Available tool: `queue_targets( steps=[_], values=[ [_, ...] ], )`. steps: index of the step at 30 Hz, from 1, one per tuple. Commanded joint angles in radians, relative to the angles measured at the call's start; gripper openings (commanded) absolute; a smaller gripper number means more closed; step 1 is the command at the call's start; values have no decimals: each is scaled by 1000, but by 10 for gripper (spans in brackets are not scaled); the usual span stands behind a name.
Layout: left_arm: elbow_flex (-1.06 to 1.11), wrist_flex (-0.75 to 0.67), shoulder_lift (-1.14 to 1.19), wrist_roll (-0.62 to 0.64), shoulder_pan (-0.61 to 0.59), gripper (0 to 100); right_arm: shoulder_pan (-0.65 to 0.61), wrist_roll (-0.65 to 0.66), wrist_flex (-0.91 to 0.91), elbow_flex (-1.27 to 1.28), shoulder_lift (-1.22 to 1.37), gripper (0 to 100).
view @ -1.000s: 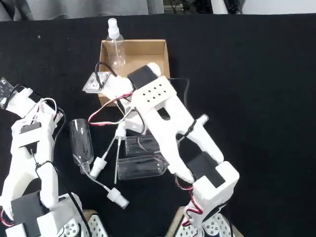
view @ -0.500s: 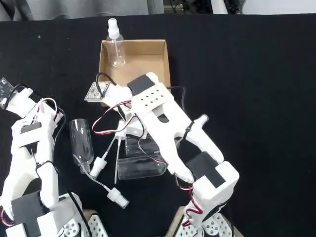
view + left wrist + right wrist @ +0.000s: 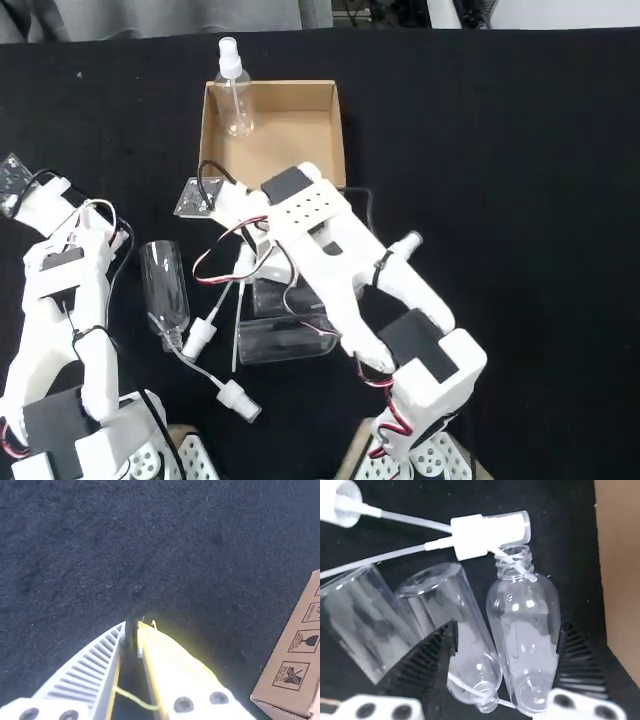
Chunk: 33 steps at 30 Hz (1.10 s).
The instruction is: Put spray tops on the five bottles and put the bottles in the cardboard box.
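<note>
Cardboard box point(image 3: 290, 130) holds one capped bottle point(image 3: 237, 108) with its fitted spray top point(image 3: 230, 52), propped at the far corner. Right gripper point(image 3: 507, 626) is spread wide, low over the pile on the table point(image 3: 520, 150). The target bottle point(image 3: 522, 640), neck open, lies between its jaws, just beside the box wall.

Risks, my read:
- Neighbour bottle point(image 3: 467, 630) touches the target, points the opposite way and sits partly inside the jaw span. Closing here could pinch both or squirt one out sideways; round clear plastic looks slick.
- Loose spray top point(image 3: 490, 527) sits right at the target's neck, its dip tube trailing over the pile. A lift could snag or drag it.
- Walls look thin, so a hard squeeze would likely dent the bottle.
- Left gripper point(image 3: 132, 626) is closed on nothing over bare table, well apart from the pile, so it's not placed to help with capping.

Count:
- Bottles: four plain in the high view. One is boxed, a lone bottle point(image 3: 165, 285) lies by the left arm, and a front bottle point(image 3: 285, 340) and a back bottle point(image 3: 275, 295) lie under the right arm. Fifth: cannot tell, probably hidden by that arm.
- Spray tops: one fitted, four loose: near top point(image 3: 240, 402), middle top point(image 3: 200, 335), the one at the target's neck, plus one just right of the right arm.
- Box: one.
</note>
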Motion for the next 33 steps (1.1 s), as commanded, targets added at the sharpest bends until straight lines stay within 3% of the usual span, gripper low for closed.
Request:
queue_targets(
  steps=[1, 22, 33],
  values=[
    [-4, -20, -40, -21, -4, 30, -14, 9, -51, 21, -59, 279],
    [-4, -20, -40, -25, -4, 30, 48, 69, -126, 4, 97, 278],
    [-4, -20, -40, -25, -5, 30, 78, 66, -130, 1, 96, 204]
  ],
)
